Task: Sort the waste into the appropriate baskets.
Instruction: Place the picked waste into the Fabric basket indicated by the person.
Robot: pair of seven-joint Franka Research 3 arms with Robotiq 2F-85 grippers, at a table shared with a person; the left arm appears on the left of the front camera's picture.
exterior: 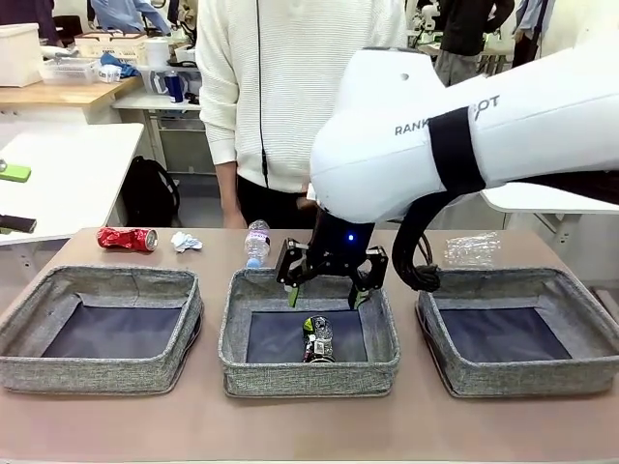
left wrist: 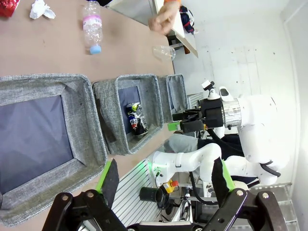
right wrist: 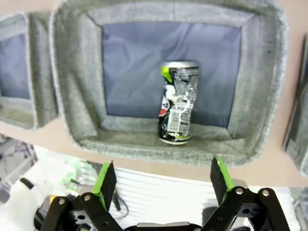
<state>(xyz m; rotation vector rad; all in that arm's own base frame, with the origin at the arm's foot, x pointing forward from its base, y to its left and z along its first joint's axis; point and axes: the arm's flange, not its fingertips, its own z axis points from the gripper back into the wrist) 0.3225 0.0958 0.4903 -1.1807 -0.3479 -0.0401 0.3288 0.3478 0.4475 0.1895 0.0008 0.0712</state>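
Grippers both stand spread wide and empty: the right gripper (exterior: 327, 295) hangs over the middle basket (exterior: 309, 379), touching nothing, with the dark can (exterior: 317, 340) lying on the basket floor just below it, while the left gripper (left wrist: 163, 175) hovers high by the left basket (left wrist: 43, 86). Beyond the right gripper, on the brown table (exterior: 309, 425), a bottle (exterior: 256, 242), a paper wad (exterior: 186, 242) and a red can (exterior: 127, 239) lie off to its left and crumpled clear plastic (exterior: 472, 249) lies to its right, with a person (exterior: 280, 87) standing behind. Lettering "RANK" reads on the white arm (exterior: 503, 126); the dark can's print is too small to read.
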